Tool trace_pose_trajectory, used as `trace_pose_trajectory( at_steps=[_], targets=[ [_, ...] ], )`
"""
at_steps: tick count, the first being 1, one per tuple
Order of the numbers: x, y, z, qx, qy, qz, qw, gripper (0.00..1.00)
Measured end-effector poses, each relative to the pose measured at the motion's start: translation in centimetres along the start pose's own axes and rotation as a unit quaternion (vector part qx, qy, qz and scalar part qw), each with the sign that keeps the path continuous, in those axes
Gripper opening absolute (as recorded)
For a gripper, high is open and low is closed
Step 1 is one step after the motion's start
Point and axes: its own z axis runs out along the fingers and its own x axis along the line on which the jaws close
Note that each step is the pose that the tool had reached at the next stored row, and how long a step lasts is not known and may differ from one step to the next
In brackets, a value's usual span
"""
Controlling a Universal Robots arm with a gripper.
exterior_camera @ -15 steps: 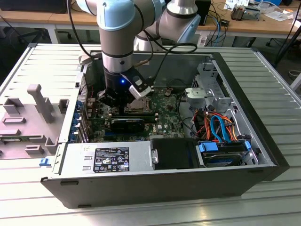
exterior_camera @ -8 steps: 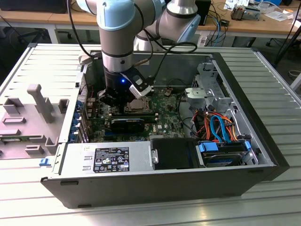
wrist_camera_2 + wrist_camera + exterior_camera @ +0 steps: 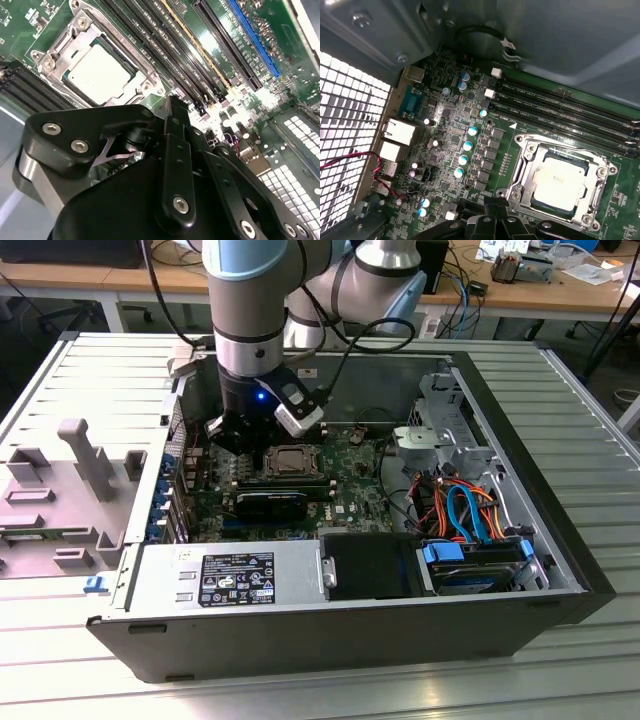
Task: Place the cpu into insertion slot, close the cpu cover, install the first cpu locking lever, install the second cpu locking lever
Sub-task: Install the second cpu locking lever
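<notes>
The cpu [image 3: 97, 75] [image 3: 557, 182] lies flat in the insertion slot [image 3: 293, 461], its dull silver top showing through the window of the cpu cover [image 3: 150, 82] [image 3: 527, 167]. The cover's silvery frame rests down around the chip's edges. My gripper [image 3: 225, 440] [image 3: 172, 106] [image 3: 492, 202] hovers low over the green board, just to the exterior view's left of the socket. Its black fingers meet at the tips with nothing between them. It touches neither the chip nor the cover.
Long black memory slots [image 3: 200, 55] [image 3: 560, 107] run beside the socket. A black card [image 3: 270, 505] sits in front of it. The power supply [image 3: 225, 575], drive bay with blue and orange cables [image 3: 465, 515] and case walls [image 3: 150, 480] hem the board in.
</notes>
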Motion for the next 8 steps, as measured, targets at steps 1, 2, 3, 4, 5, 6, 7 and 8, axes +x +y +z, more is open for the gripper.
trace_pose_trajectory(
  at_steps=[1,2,3,4,5,6,7,8],
  targets=[
    [0.00,0.00,-0.16,-0.0006,-0.0002,0.000,1.0000,0.11],
    [0.01,0.01,-0.57,-0.0011,-0.0004,0.000,1.0000,0.11],
    [0.01,0.02,-1.21,-0.0014,-0.0005,0.000,1.0000,0.11],
    [0.01,0.02,-1.71,-0.0015,-0.0005,0.000,1.0000,0.11],
    [0.01,0.02,-2.00,-0.0016,-0.0005,0.000,1.0000,0.11],
    [-0.04,0.01,-2.19,-0.0017,-0.0004,0.000,1.0000,0.11],
    [-0.15,-0.02,-2.30,-0.0022,0.0004,0.000,1.0000,0.11],
    [-0.35,-0.08,-2.31,-0.0029,0.0020,0.000,1.0000,0.11]
  ],
)
